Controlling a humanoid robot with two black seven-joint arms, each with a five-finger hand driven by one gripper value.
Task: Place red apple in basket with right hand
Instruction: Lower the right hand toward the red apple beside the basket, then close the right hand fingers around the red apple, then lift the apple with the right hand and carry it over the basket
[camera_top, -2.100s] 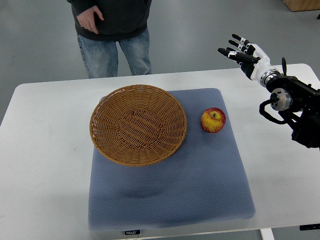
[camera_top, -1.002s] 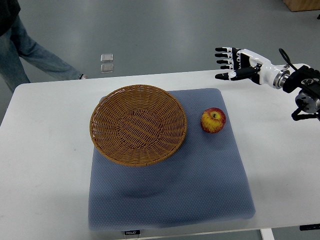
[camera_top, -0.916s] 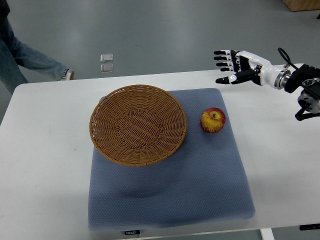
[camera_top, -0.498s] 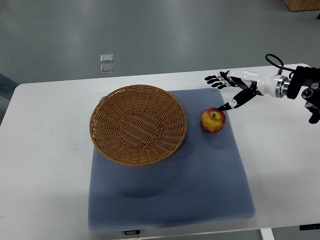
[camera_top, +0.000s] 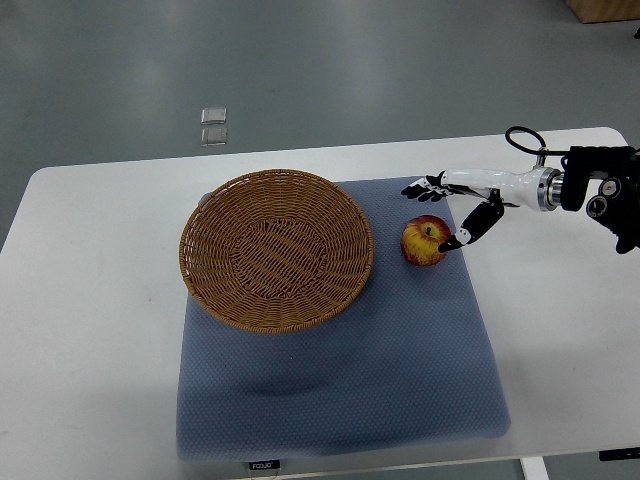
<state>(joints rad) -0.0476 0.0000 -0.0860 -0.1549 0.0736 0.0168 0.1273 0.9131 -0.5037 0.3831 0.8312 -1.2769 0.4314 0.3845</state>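
A red and yellow apple (camera_top: 424, 241) sits on a blue mat (camera_top: 340, 370), just right of a round wicker basket (camera_top: 196, 228) that holds nothing. My right hand (camera_top: 432, 214) reaches in from the right edge and is low over the apple. Its fingers (camera_top: 418, 187) are spread just behind the apple. Its thumb (camera_top: 470, 230) points down at the apple's right side. The hand is open and holds nothing. The left arm is out of view.
The mat lies on a white table (camera_top: 90, 330). The grey floor lies beyond the table's far edge. My right forearm (camera_top: 590, 190) hangs over the table's right side.
My right hand has come down and to the left from above the far table edge to the apple. The person at the back has left the view.
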